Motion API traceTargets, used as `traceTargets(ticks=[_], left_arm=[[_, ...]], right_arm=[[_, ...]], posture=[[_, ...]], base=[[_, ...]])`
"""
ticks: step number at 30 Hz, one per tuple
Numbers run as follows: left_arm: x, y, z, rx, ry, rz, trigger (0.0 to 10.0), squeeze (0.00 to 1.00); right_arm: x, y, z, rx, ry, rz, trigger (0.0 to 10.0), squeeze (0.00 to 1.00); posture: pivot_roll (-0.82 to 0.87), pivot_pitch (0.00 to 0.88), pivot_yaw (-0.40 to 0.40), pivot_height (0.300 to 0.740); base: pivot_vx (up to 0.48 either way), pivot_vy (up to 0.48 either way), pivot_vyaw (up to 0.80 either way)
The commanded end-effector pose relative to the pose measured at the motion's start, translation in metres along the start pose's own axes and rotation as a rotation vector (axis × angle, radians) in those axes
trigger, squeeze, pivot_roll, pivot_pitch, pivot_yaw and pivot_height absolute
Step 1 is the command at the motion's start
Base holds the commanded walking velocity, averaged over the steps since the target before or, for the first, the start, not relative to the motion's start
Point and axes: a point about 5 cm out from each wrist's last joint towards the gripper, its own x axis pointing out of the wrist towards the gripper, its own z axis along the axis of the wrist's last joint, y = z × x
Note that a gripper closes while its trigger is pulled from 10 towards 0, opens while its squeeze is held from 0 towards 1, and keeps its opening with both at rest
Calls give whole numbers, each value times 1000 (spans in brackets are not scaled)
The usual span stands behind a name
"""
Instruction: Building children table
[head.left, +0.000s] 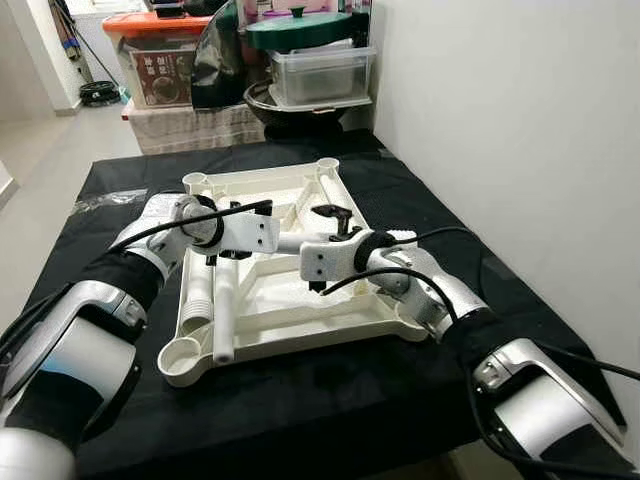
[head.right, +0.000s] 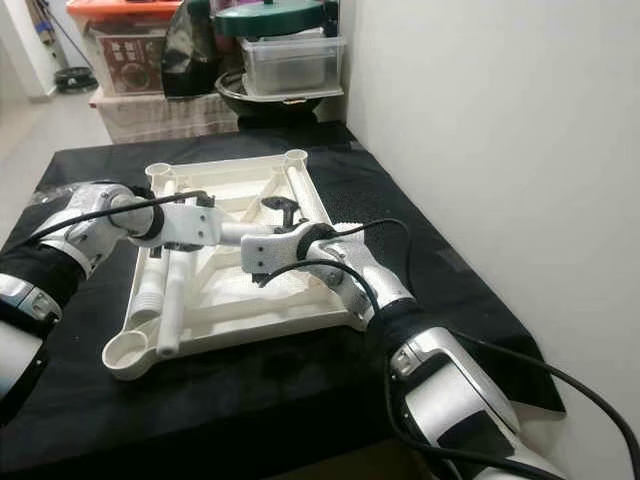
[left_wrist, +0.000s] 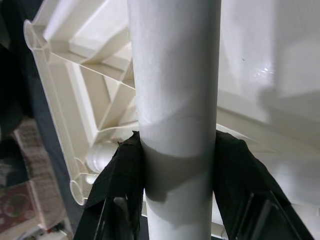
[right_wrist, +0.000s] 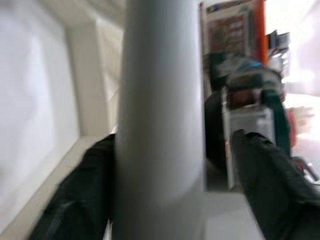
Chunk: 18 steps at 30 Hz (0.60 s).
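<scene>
Figure: assembly of a child's table, head and wrist views.

Nearest the robot, at 6 o'clock, the black-covered work surface (head.left: 300, 400) carries the upturned cream table top (head.left: 300, 315), ribbed underside facing up, with open round leg sockets at its corners. One loose table leg (head.left: 224, 320) lies along the top's 9 o'clock edge, next to a ribbed tube, its near end beside the near-left corner socket (head.left: 180, 360).

Over the middle of the top, both arms meet on a second cream leg (left_wrist: 175, 100). The left gripper (head.left: 222, 250), reaching in from 9 o'clock, has its two black fingers (left_wrist: 120, 190) pressed on opposite sides of this tube. The right gripper (head.left: 335, 215), coming from 3 o'clock, is open around the tube, with a gap beside one finger; that wrist view is blurred.

Farther off, at 12 o'clock, stand stacked plastic storage boxes (head.left: 320, 70) and an orange-lidded bin (head.left: 155, 50) on a cloth-covered stand.

Risk, as judged: once two grippers hold one smooth round tube, unequal pull could make it twist or slip in the pads. A leg presented off-axis to a socket would likely jam, or lever the light top across the cloth and roll the loose leg off it.
</scene>
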Motion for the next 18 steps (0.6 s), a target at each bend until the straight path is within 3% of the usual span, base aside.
traceTargets(ticks=[1, 18], left_arm=[[-3, 9, 3, 3, -10, 34, 10000, 0], [-5, 13, 2, -3, -6, 53, 10000, 0]], right_arm=[[2, 3, 1, -15, 0, 53, 0, 0], [4, 13, 0, 1, 2, 103, 0, 0]], posture=[[-17, 0, 7, 740], [-14, 0, 1, 740]], base=[[0, 0, 0], [0, 0, 0]])
